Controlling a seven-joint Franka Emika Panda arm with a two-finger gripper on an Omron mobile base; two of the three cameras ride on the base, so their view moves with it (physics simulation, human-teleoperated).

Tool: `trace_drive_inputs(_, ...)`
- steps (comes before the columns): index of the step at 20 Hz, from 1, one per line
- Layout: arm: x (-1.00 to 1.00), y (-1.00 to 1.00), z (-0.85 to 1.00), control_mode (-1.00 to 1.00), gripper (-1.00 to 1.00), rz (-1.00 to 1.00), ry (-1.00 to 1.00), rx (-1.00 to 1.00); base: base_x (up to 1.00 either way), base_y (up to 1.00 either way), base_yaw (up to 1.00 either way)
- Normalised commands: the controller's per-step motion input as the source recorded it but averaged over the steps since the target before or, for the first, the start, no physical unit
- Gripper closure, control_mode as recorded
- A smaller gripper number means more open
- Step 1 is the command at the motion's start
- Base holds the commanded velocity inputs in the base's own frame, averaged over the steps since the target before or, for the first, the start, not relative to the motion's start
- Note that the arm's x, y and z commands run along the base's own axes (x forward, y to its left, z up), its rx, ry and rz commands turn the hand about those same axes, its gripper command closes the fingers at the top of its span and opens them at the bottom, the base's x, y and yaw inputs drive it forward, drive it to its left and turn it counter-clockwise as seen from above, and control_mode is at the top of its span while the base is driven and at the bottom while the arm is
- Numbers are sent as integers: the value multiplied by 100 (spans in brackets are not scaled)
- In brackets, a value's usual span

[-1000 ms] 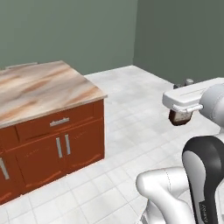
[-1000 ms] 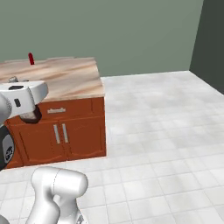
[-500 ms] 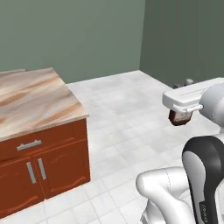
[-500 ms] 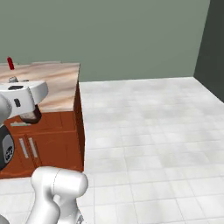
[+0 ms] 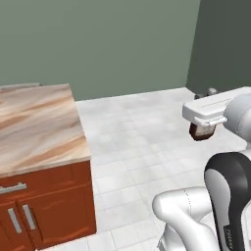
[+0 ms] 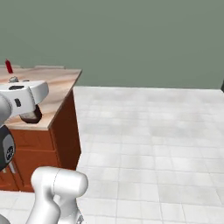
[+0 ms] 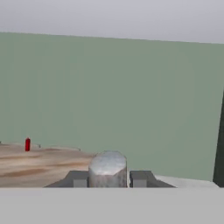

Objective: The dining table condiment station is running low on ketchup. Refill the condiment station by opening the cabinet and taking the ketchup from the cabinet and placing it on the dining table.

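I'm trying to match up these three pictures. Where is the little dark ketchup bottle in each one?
Left base view: the ketchup hangs at the right, under the white hand, over the floor.
Right base view: it sits at the left, under the hand, in front of the dining table.
Hand view: its grey top stands bottom centre, between the fingertips.
Shared landmark: the marble dining table.

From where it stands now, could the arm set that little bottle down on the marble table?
Probably not yet. The gripper holds the bottle out over bare floor, off to the side of the table. Nothing blocks the way, but it looks too far.
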Motion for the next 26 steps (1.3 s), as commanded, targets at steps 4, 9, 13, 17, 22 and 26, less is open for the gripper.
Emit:
trace_drive_inputs(4,0,0,0,100,100,0,0,0,100,-61,37)
trace_drive_inputs(9,0,0,0,100,100,0,0,0,100,-67,36)
trace_drive_inputs(13,0,0,0,100,100,0,0,0,100,-68,36)
trace_drive_inputs(17,0,0,0,100,100,0,0,0,90,-78,36)
trace_drive_inputs(22,0,0,0,100,100,0,0,0,67,-90,33)
trace_drive_inputs(26,0,0,0,100,100,0,0,0,45,-93,28)
